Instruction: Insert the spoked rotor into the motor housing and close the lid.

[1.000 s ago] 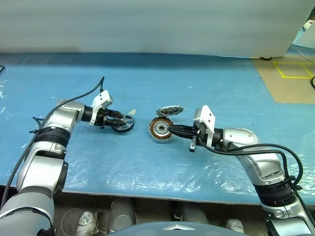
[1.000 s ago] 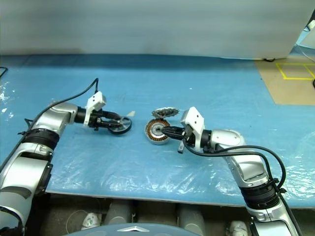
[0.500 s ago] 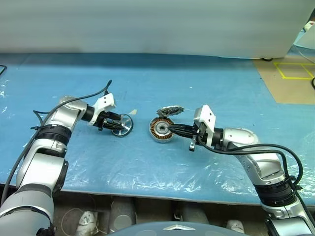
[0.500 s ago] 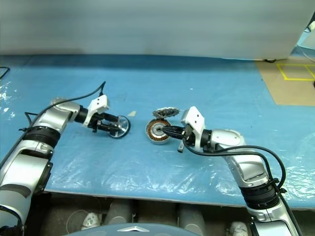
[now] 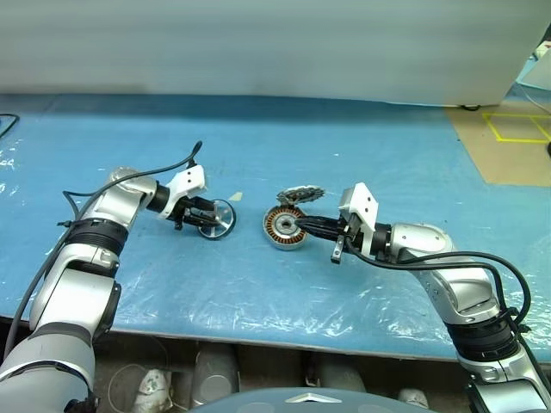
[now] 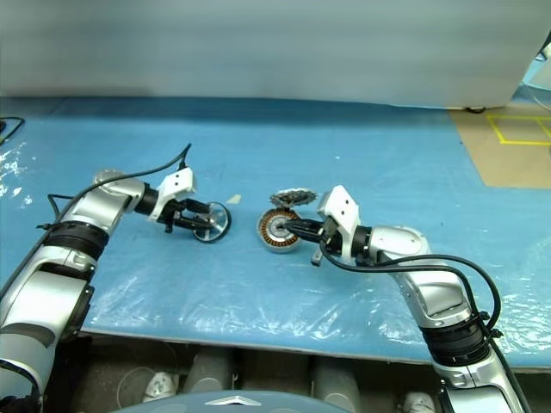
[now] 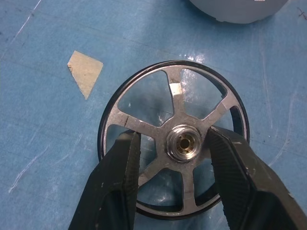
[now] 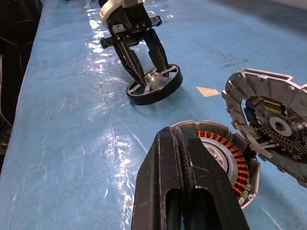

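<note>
At centre frame the right tool (image 5: pixel 300 225), clenched empty, steadies the copper-wound grey-rimmed motor housing (image 5: pixel 283 227) on the blue worktop (image 5: pixel 362 155). Left of centre, the left tool (image 5: pixel 205 215) straddles the silvery spoked rotor's (image 7: pixel 173 140) hub, gripping it. Next, I judge: lift, carry across.

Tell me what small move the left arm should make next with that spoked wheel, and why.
Probably keep the left gripper closed on the spoked rotor's hub and carry it to the motor housing. Its fingers straddle the hub through the gaps, closed on it, so the rotor is already gripped. The rotor is tilted over the blue table cover, apart from the motor housing, which the shut right gripper presses on.
</note>
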Robot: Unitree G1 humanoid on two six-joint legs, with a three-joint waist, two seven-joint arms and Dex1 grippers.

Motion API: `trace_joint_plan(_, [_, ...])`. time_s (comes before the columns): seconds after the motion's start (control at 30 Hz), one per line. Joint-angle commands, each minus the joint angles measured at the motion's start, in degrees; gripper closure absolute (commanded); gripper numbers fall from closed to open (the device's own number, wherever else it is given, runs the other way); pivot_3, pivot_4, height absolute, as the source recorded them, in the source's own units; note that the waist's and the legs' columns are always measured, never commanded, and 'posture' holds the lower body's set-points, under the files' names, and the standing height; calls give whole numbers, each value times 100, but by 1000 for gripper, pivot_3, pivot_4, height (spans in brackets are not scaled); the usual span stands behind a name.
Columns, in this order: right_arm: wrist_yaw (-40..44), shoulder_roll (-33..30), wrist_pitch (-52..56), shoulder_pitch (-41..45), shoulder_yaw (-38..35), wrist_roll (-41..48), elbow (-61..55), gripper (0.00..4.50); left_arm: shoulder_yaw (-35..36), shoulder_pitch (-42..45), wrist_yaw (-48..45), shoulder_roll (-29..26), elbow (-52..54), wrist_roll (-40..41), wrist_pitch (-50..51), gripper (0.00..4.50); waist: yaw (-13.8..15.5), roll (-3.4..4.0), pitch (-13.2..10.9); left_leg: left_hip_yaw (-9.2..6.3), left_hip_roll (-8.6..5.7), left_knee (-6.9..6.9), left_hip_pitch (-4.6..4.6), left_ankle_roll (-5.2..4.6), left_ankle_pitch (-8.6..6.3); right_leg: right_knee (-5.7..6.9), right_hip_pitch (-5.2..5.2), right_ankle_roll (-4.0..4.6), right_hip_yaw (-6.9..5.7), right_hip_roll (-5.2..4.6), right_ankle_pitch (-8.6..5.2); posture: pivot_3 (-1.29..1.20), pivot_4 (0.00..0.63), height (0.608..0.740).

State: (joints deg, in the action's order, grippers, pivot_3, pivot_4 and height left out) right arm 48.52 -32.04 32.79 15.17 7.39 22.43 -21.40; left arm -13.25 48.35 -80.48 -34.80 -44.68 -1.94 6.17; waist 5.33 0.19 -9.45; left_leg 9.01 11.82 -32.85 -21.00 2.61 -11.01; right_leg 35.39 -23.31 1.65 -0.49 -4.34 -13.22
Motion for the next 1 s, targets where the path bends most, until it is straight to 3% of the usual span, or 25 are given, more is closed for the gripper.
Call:
trace_joint_plan(0.03, [7,-78,-44,102,-178,114,-208,4500,120,27,-168,-2,-74,167,201,2654,8,0,0,0,0,3,-1,0,0,-3,0,0,-1,0,0,0,150,740])
trace_joint_plan(0.3, [5,-245,46,-61,-557,335,-212,4500,804,-89,-895,149,807,1469,1842,2654,27,-9,-5,-2,-4,32,-32,1,1,-54,-6,-1,-16,2,1,0,150,740])
trace_joint_plan(0.43, [-8,-379,116,-192,-830,468,-221,4500,941,-392,-787,270,1411,1881,2370,2654,18,-9,-6,-2,-2,55,-32,0,2,-57,-11,-1,-25,4,1,0,150,740])
trace_joint_plan(0.7, [-47,-666,161,-545,-1206,556,-315,4500,931,-850,-44,978,2228,2174,2382,2654,19,-11,-7,-3,-2,56,-33,-3,2,-64,-10,0,-28,3,1,0,150,740])
trace_joint_plan(1.0, [-99,-668,69,-586,-1114,483,-282,4500,714,-999,-28,1030,2626,2359,2880,2654,7,-11,-7,-3,-2,53,-29,-17,11,-63,-10,0,-25,3,1,0,150,740])
